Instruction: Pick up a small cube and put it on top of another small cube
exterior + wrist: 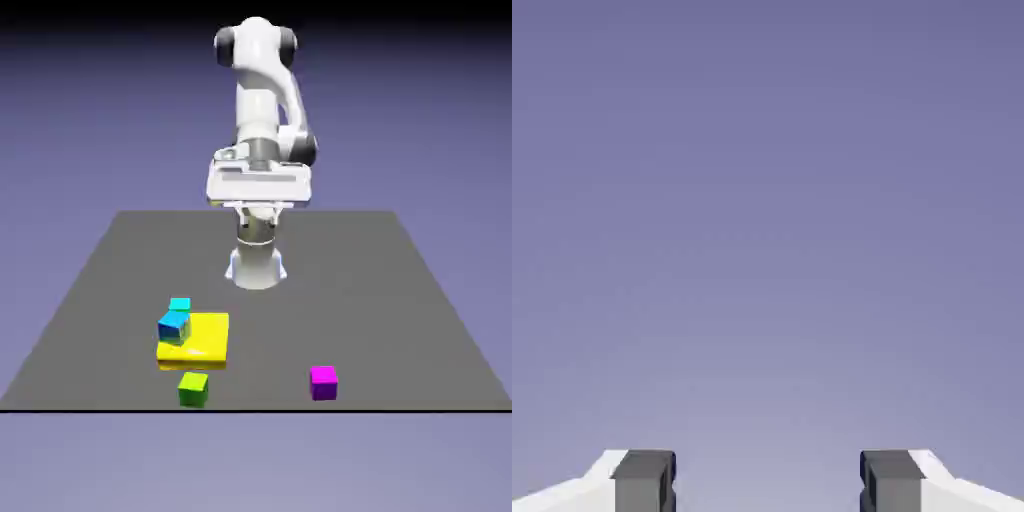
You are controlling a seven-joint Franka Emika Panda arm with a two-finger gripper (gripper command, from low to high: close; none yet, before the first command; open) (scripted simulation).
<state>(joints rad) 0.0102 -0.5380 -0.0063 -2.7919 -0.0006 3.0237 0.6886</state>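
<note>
Green cube: small solid green cube [193,388] sits flat on the dark grey counter [400,300], near the counter's front edge, touching nothing.
Landmark: flat yellow square block [200,340] lying on the counter; the green cube is just in front of its front edge, a little apart from it.
Magenta cube: small solid magenta cube [323,382], well off to the exterior view's right of the yellow block, about level with the green cube and well apart from it.
Blue-cyan cube: sits on the yellow block's far corner at the exterior view's left [173,325], turned slightly.
Cyan cube: small, just behind the blue-cyan cube [180,304]; whether they touch cannot be told.
Arm: white robot arm [262,90] folded high above the counter, well behind the yellow block.
Tool: two grey fingertips [644,480] stand well apart in the hand view, tool [768,482] holding nothing, only plain blue-violet backdrop between them.
</note>
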